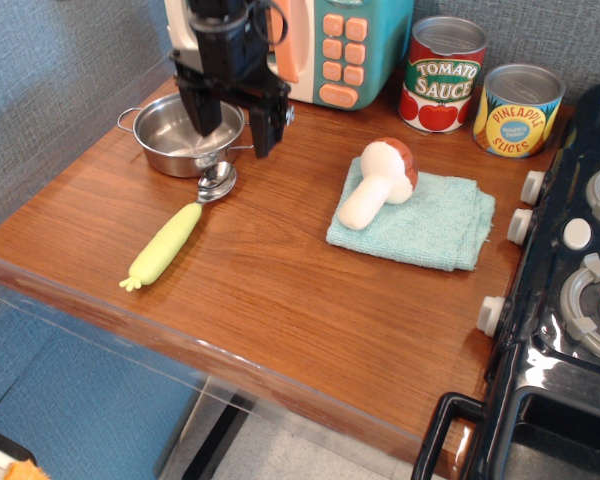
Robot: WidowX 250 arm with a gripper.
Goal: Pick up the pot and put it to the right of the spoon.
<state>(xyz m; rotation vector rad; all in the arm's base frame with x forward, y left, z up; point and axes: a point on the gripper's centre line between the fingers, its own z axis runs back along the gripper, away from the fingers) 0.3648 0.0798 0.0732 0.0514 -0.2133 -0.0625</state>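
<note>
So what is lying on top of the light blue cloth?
A toy mushroom with a brown cap and white stem lies on the cloth, toward its left end. The cloth hides the table under it.

Red-and-green tin can [443,75], standing right of the gripper [235,118], is reading "TOMATO SAUCE"; yellow-and-blue tin can [520,111], farther right, is reading "PINEAPPLE SLICES".
</note>
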